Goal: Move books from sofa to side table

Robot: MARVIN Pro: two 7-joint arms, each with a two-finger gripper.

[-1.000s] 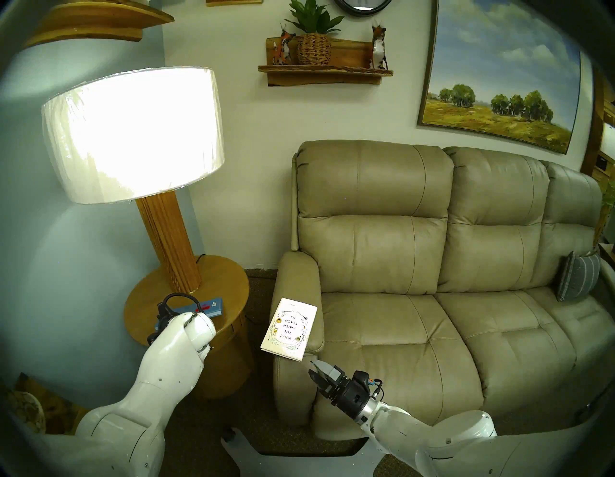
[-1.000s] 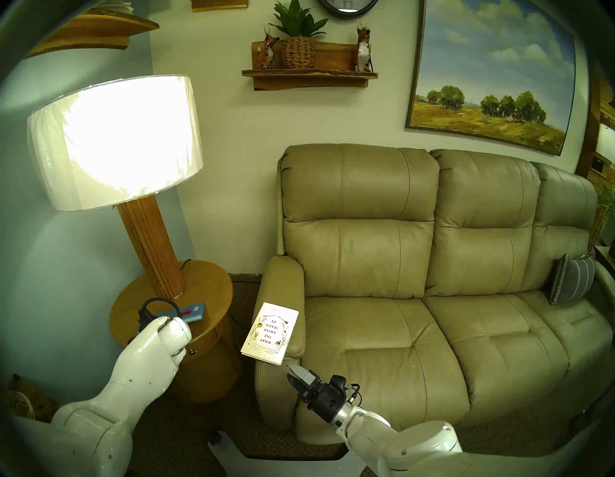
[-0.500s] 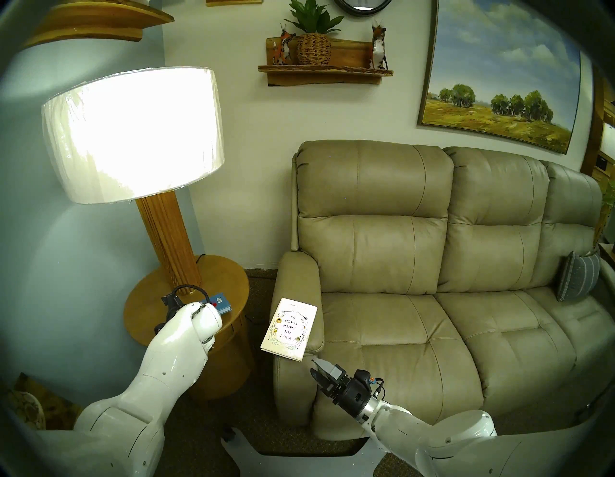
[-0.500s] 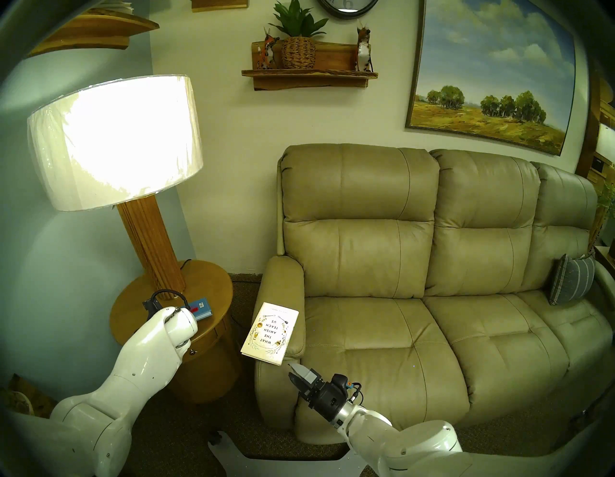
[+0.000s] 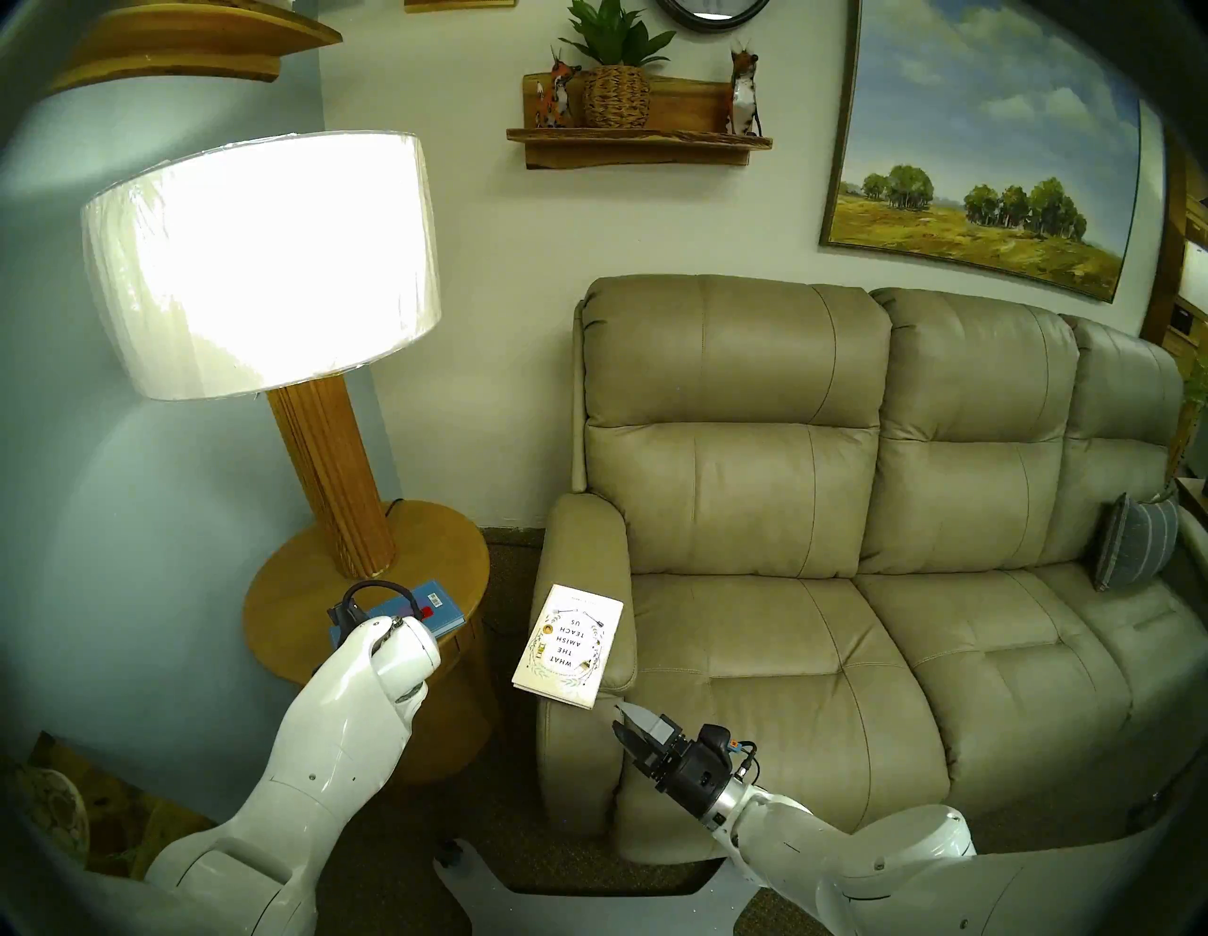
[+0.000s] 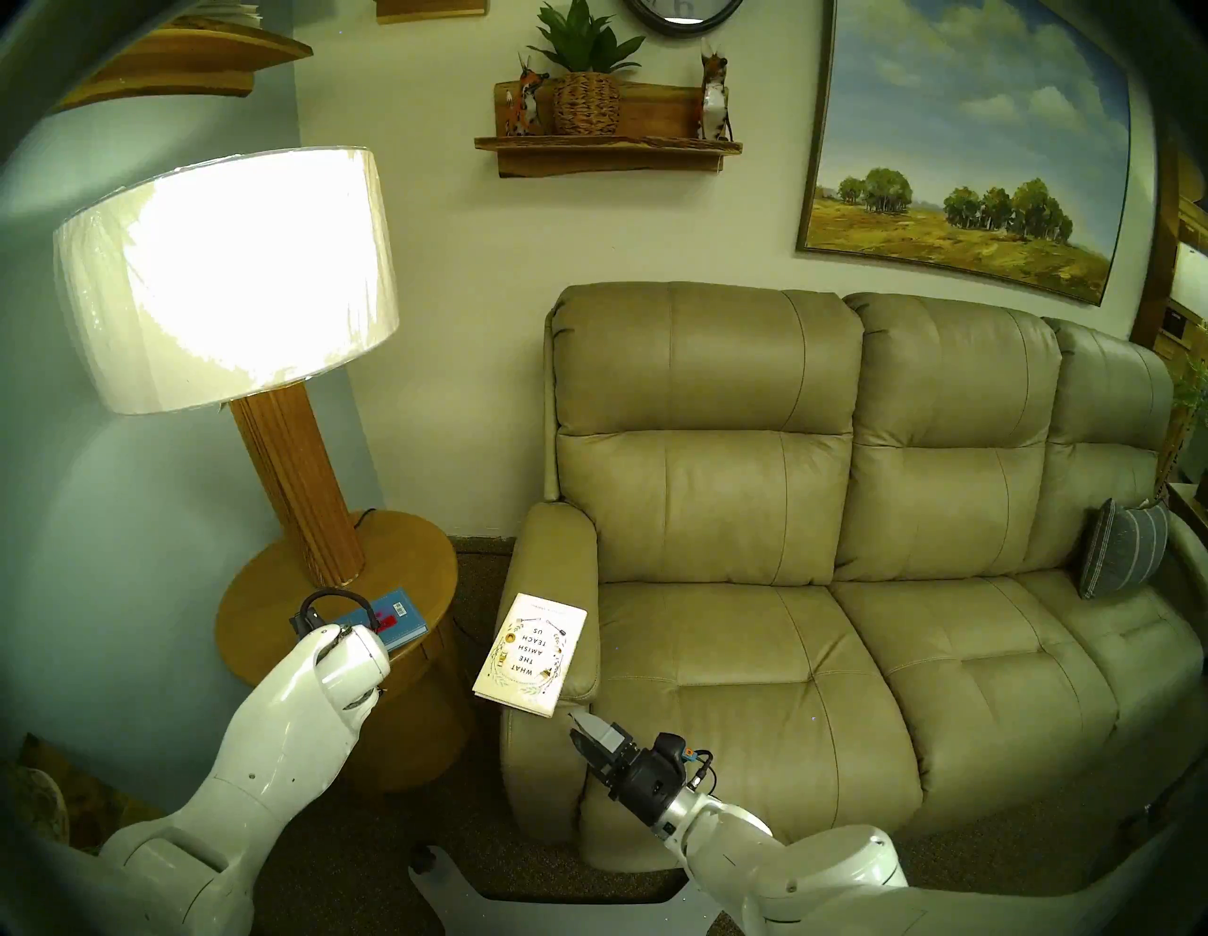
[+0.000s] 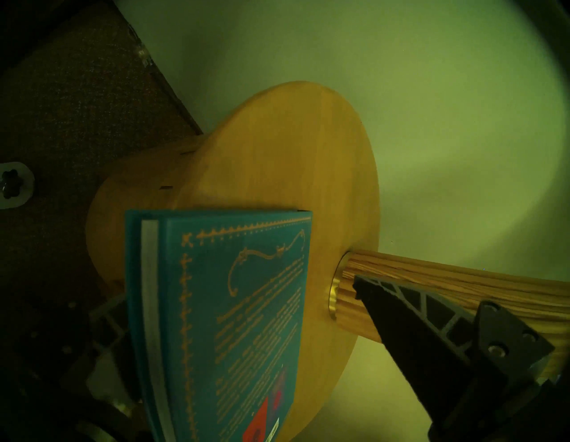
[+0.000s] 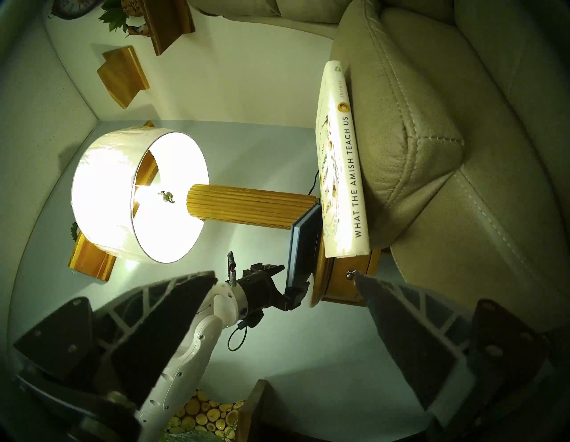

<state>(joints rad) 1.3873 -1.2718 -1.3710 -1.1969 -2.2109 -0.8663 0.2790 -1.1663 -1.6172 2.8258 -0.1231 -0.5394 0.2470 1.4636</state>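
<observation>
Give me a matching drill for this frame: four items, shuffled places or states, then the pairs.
1. blue book
2. cream book
3. striped cushion
4. right gripper

a. far end of the sofa
b. open, empty
c. over the side table, by the lamp
d. on the sofa armrest, overhanging its outer edge

Pairs: 1-c, 2-d, 3-a, 4-b

left gripper (image 8: 294, 291) behind forearm in head views, blue book (image 7: 222, 324) half hidden, clock (image 5: 712, 13) cut off
</observation>
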